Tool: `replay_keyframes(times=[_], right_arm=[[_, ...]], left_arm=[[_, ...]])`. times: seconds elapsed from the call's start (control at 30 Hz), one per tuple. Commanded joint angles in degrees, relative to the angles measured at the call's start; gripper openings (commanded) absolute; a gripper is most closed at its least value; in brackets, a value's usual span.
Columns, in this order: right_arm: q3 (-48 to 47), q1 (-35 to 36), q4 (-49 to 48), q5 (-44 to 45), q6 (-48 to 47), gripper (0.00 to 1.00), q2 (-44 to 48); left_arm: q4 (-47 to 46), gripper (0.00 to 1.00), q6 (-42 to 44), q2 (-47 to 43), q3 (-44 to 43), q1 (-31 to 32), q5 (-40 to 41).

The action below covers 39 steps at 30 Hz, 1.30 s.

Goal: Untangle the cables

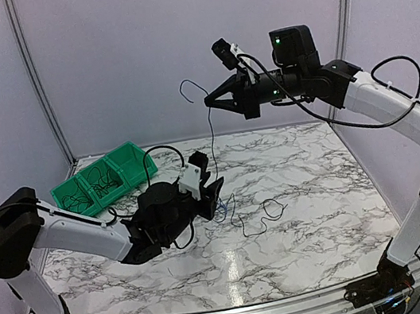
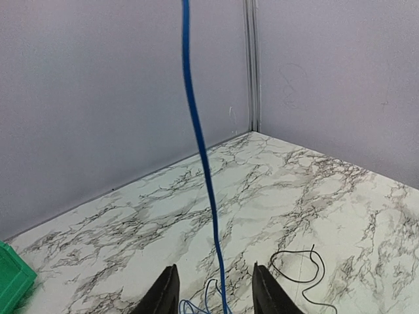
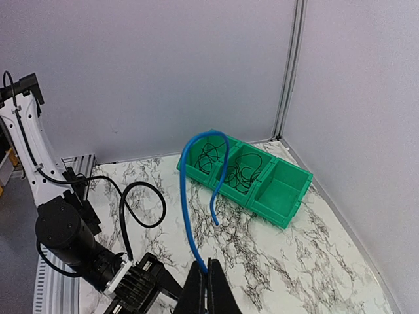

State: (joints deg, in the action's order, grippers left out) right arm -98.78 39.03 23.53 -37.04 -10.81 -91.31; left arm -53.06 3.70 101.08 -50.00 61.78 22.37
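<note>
My right gripper [image 1: 209, 102] is raised high above the table, shut on a thin blue cable [image 1: 214, 152]. In the right wrist view the fingers [image 3: 208, 263] pinch this blue cable [image 3: 186, 196], whose free end curls over above them. The strand hangs straight down to the table. My left gripper [image 1: 217, 196] sits low by its lower end, open. In the left wrist view the blue cable [image 2: 200, 150] rises between the two spread fingers [image 2: 215, 266] without touching either, with a small blue coil [image 2: 196, 306] below. A loose black cable [image 1: 264, 216] [image 2: 298, 268] lies on the marble to the right.
A green three-compartment bin [image 1: 130, 152] [image 3: 288, 196] stands at the back left; two of its compartments hold thin black cables [image 3: 245, 171], the third is empty. The left arm's thick black cable [image 3: 131, 203] loops over the table. Walls close in the back and sides.
</note>
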Motion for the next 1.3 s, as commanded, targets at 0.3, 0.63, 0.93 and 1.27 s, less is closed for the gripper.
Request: replay_keyframes(times=[0.3, 0.63, 0.93, 1.27], right_arm=[[-0.1, 0.4, -1.6, -0.5, 0.8, 0.00, -0.7], [0.2, -0.4, -2.1, 0.2, 1.1, 0.00, -1.1], [8.1, -15.3, -11.5, -5.2, 12.4, 0.00, -9.8], [12.3, -15.8, -7.8, -15.0, 11.3, 0.22, -16.1]], left_arm=[[1.0, 0.15, 0.3, 2.1, -4.1, -1.1, -3.2], [1.3, 0.00, -1.2, -0.2, -3.2, -1.2, -4.4], [9.7, 0.00, -2.2, -11.8, -2.8, -2.3, -6.0], [21.2, 0.00, -6.5, -13.8, -8.6, -13.3, -3.7]])
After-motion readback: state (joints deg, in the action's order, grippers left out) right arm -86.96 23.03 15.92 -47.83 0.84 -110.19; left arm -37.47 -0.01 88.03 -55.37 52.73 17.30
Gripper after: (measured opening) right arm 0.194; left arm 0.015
